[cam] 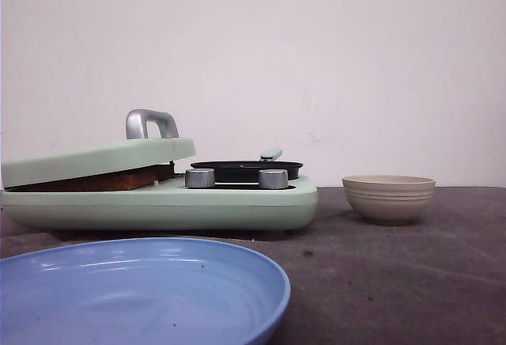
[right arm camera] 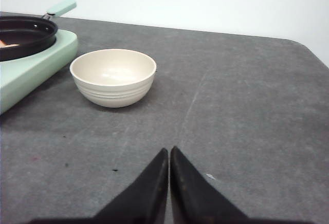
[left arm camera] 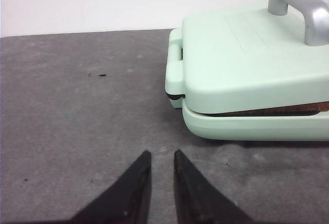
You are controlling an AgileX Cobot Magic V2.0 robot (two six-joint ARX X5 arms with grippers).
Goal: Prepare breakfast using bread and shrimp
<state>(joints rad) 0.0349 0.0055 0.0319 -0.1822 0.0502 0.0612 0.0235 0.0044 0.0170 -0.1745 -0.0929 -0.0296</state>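
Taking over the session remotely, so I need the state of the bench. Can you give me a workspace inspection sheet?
Surface: dark grey table, a few specks.
Job's things: bread pressed under the tilted lid of the green breakfast maker; black pan on its right side; shrimp not made out.
Clutter: empty beige bowl, empty blue plate.
Grippers: left gripper slightly open, right gripper shut, both empty.
Cables: nothing seen.
Surroundings: plain white wall.

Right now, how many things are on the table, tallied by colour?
Mint green: 1, the breakfast maker with its lid down on browned bread
Blue: 1, the plate
Cream: 1, the bowl
Black: 1, the pan on the maker
Total: 4
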